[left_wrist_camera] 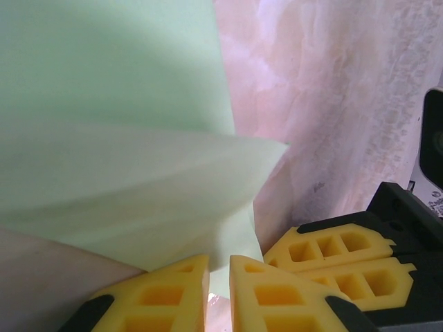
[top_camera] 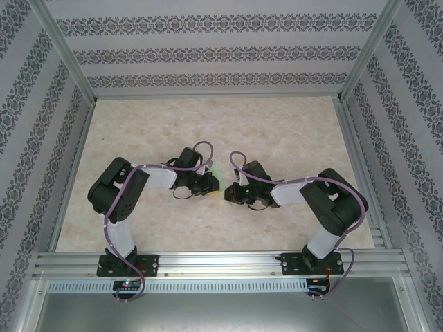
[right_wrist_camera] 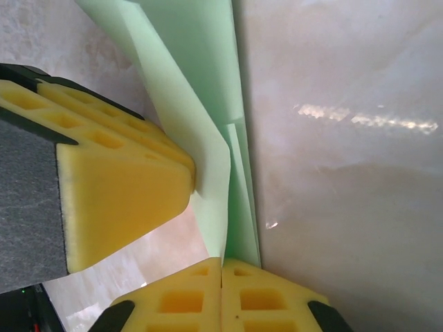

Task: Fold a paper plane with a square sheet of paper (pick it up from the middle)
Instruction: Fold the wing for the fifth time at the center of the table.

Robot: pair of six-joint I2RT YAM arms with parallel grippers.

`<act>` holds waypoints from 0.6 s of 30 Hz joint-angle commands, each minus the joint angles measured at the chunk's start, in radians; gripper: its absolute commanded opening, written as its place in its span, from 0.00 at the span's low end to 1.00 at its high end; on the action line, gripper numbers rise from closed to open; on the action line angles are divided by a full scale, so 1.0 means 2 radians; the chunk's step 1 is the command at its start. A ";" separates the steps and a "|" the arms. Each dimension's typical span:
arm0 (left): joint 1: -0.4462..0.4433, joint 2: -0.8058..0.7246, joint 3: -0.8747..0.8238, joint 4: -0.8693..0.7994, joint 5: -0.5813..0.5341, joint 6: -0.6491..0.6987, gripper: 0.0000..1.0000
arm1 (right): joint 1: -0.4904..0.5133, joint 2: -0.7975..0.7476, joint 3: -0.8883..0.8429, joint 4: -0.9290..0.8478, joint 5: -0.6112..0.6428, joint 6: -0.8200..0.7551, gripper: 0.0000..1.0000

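The pale green sheet of paper (left_wrist_camera: 124, 138) is folded into several layers with long creases and stands up off the table between the two grippers (top_camera: 217, 171). My right gripper (right_wrist_camera: 221, 266) is shut on the bottom edge of the folded paper (right_wrist_camera: 201, 104). My left gripper (left_wrist_camera: 219, 277) has a narrow gap between its yellow fingers; a paper edge dips into that gap and the table shows through below it. In the right wrist view the left gripper's fingers (right_wrist_camera: 118, 180) touch a paper flap from the left. From above, the left gripper (top_camera: 212, 182) and right gripper (top_camera: 228, 191) nearly meet.
The beige marbled table (top_camera: 291, 131) stretches out behind and beside the arms. Aluminium rails (top_camera: 221, 261) run along the near edge and sides, with patterned walls (top_camera: 208, 55) beyond. The right gripper's fingers (left_wrist_camera: 332, 252) sit close beside the left gripper's.
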 commanded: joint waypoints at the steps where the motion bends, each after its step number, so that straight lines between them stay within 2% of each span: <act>1: -0.003 0.002 0.007 -0.005 0.001 0.013 0.18 | 0.007 0.023 -0.014 -0.029 0.006 -0.004 0.05; 5: -0.006 -0.015 0.003 0.023 0.023 0.006 0.21 | 0.007 0.031 -0.013 -0.030 0.008 0.002 0.04; 12: -0.018 -0.003 0.001 0.024 0.020 0.004 0.21 | 0.007 0.035 -0.010 -0.035 0.008 0.003 0.05; 18: -0.018 0.024 0.022 -0.049 -0.029 0.011 0.18 | 0.007 0.024 -0.009 -0.047 0.008 0.000 0.10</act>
